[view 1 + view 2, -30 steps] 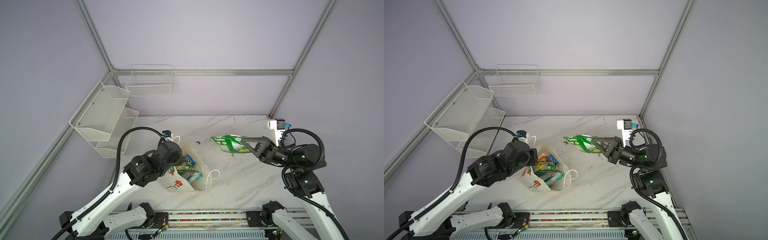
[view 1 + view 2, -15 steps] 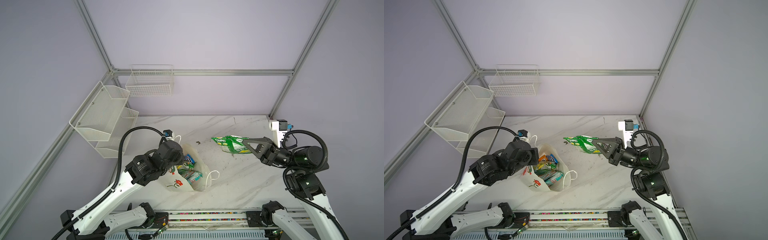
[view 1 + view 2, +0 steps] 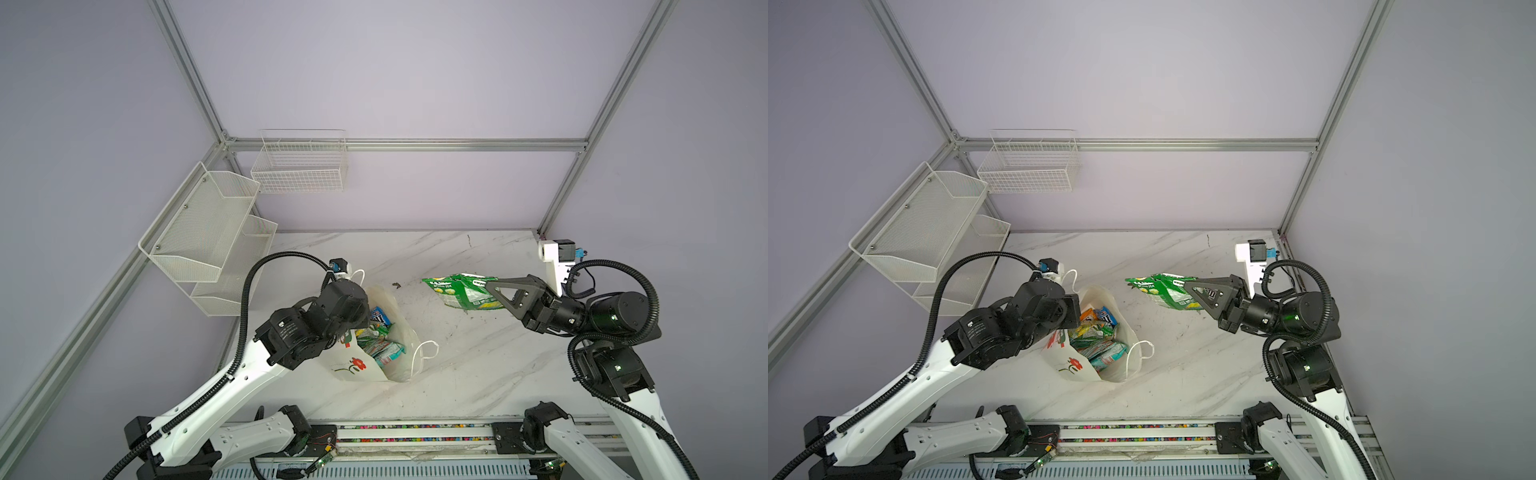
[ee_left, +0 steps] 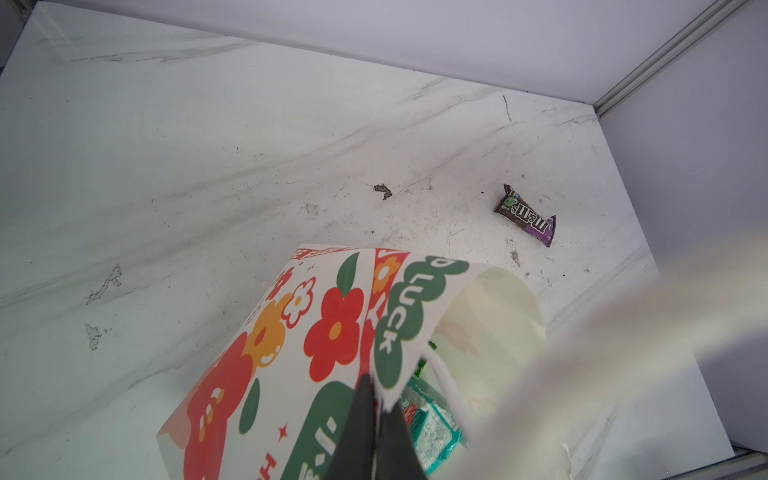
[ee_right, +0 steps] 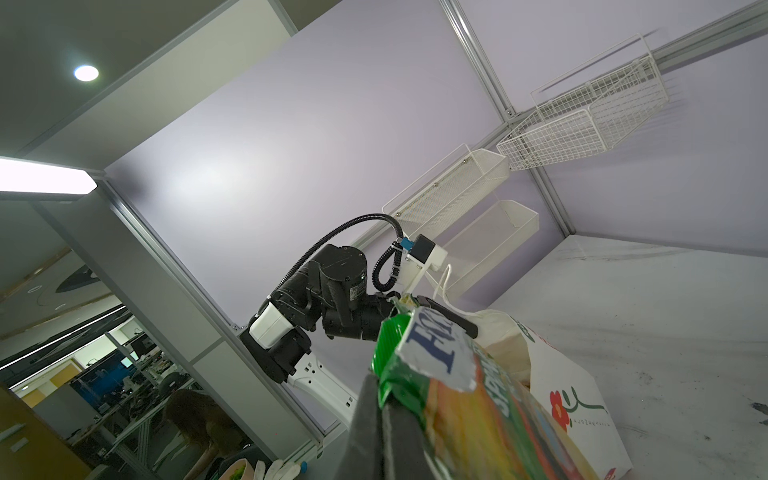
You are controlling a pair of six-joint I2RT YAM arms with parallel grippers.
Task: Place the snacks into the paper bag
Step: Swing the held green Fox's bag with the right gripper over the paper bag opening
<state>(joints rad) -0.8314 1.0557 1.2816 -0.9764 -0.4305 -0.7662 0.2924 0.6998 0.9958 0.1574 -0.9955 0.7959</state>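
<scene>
Left pincer [image 4: 375, 395]: closed on the rim of the paper bag [image 3: 353, 368], its fingers clamped on the paper edge at the green label.
Right pincer [image 3: 492, 287]: closed on one end of a green packet [image 3: 459, 291], holding it in the air above the surface [image 3: 457, 374].
Paper bag: stands on the left half of the surface in both top views, leaning, with its mouth held wide open; red flower prints show on its side.
Snacks [image 3: 1096, 338] in the bag: several glossy packets lie piled inside, green and teal ones in the middle, with a blue wrapper [image 3: 1106, 316] and an orange one further back.
Green packet: right of the bag in both top views, clear of its mouth and not touching it.
M&M's packet [image 4: 525, 215]: lies flat on the bare surface, apart from the bag; seen only in the left wrist view.
Cord handle [image 3: 424, 353]: hangs outside the bag's right side.
Wire baskets [image 3: 299, 166]: mounted on the walls at the back left corner.
</scene>
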